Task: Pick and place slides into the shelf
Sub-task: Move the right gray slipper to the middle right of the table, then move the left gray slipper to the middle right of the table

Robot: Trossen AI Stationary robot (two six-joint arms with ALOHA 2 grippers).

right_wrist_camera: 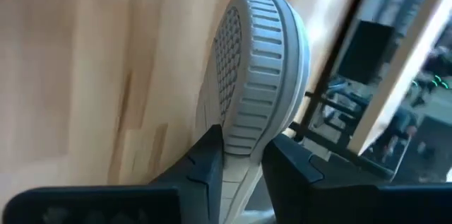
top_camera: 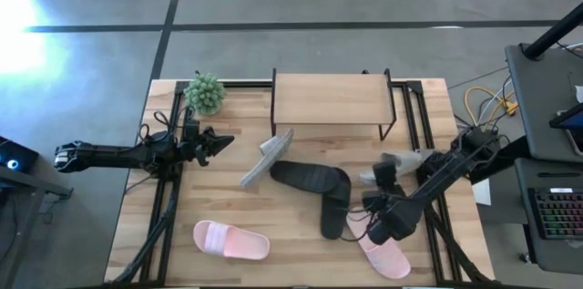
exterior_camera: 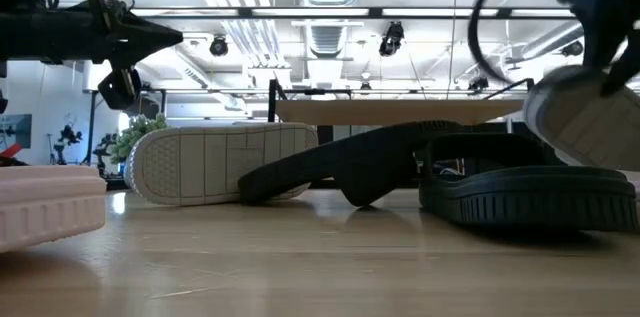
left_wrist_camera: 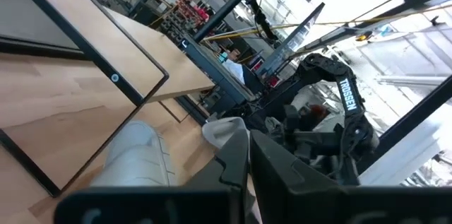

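Observation:
The shelf [top_camera: 328, 98] stands at the table's far middle. My right gripper [top_camera: 387, 176] is shut on a pale grey slide [top_camera: 405, 162], held above the table near its right side [exterior_camera: 580, 117]. A second grey slide [top_camera: 266, 157] stands on its long edge by the shelf's left front, tread toward the near edge [exterior_camera: 220, 162]. Two black slides [top_camera: 310, 177] [top_camera: 334, 214] lie mid-table. One pink slide [top_camera: 230, 240] lies near left; another [top_camera: 383, 254] lies partly under my right arm. My left gripper [top_camera: 226, 140] waits shut at the left. My right gripper pinches one end of the grey slide's sole [right_wrist_camera: 240, 136] between its two fingers. One finger [right_wrist_camera: 208, 164] lies on the tread face, the other [right_wrist_camera: 289, 164] on the opposite face. The fingers slant downward. The slide juts forward from them, tilted on edge and clear of the table.
A small potted plant [top_camera: 205, 93] stands at the far left corner beside the shelf. Black rails [top_camera: 168, 207] run along both table sides. Bare wood lies between the near pink slide and the black slides. A desk with a keyboard [top_camera: 556, 211] stands off the right edge.

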